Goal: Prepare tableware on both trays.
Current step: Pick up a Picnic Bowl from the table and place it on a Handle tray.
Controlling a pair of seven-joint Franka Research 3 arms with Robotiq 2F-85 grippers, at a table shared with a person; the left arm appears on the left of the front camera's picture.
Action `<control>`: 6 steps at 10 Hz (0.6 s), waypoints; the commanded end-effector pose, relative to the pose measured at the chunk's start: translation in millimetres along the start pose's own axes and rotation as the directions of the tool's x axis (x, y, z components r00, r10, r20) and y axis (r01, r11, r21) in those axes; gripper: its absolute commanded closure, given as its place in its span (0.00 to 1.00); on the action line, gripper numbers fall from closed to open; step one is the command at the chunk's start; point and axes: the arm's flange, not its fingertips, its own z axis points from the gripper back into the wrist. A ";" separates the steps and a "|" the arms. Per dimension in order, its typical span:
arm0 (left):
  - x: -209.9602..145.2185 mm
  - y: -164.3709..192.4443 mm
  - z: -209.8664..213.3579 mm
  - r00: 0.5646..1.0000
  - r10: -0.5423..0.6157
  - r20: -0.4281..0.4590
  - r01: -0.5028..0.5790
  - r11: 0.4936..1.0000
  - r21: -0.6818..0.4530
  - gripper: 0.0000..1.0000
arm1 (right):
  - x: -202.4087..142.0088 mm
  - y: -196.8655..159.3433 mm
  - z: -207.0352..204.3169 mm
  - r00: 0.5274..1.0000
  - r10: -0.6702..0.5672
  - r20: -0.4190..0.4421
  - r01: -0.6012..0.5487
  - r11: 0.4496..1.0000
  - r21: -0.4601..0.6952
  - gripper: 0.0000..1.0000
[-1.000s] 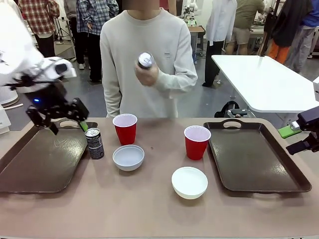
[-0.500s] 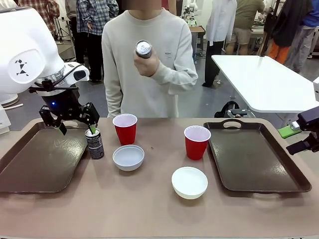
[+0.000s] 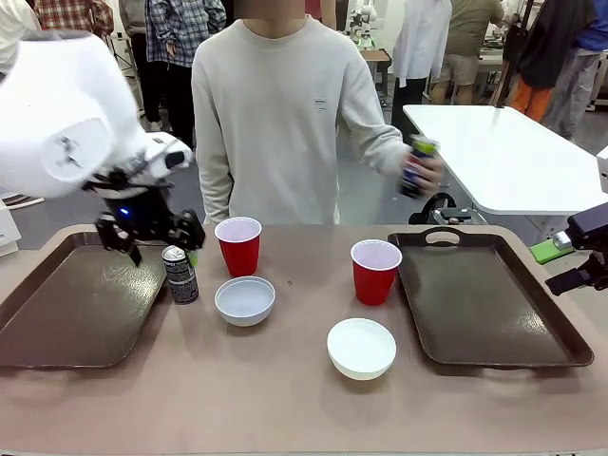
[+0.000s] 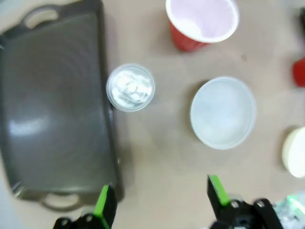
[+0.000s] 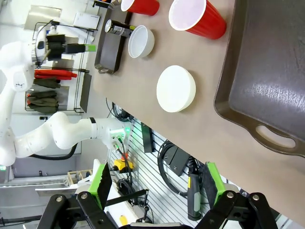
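1. The left fingers (image 4: 159, 198) are spread wide with nothing between them. They hang over the table (image 3: 285, 418) close to the can (image 3: 180, 274). The can stands upright on the table, just beside the right rim of the left tray (image 3: 66, 323). If the fingers come down off-centre, a pad could land on the can's top or tip the narrow can against the rim.
2. A red cup (image 3: 238, 245) and a bowl (image 3: 244, 300) sit near the can. With the fingers this far apart, the outer one could clip the cup on the way down.
3. The right fingers (image 5: 156, 186) are also open and empty, off the outer side of the right tray (image 3: 484, 304). Both trays are bare. The other cup (image 3: 374, 271) and the other bowl (image 3: 361, 348) wait on the table between the trays.
4. The person's hand (image 3: 426, 176) holds a second can (image 3: 415, 160) beyond the right tray's far end. An arm reaching that way could meet the hand.
5. Motion blur smears the left arm in the front view, so the height of the fingers above the can is unclear. The second can is blurred too. The right arm is cut off at the front view's edge.
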 end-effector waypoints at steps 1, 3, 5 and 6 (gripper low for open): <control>24.4 -34.2 -41.1 0.999 0.051 -0.002 -0.051 0.998 0.036 0.00 | 0.3 -0.1 0.0 1.000 -0.006 0.003 0.006 1.000 0.014 0.00; 32.7 -53.9 -62.7 0.995 0.097 -0.005 -0.097 0.995 0.030 0.00 | 0.3 -0.1 0.0 1.000 -0.006 0.003 0.006 1.000 0.014 0.00; 36.6 -60.9 -81.8 0.982 0.185 -0.030 -0.183 0.982 0.037 0.00 | 0.3 -0.1 0.0 1.000 -0.006 0.003 0.006 1.000 0.014 0.00; 35.9 -63.5 -89.6 0.981 0.189 -0.049 -0.187 0.981 0.045 0.00 | 0.3 -0.1 0.0 1.000 -0.006 0.003 0.006 1.000 0.014 0.00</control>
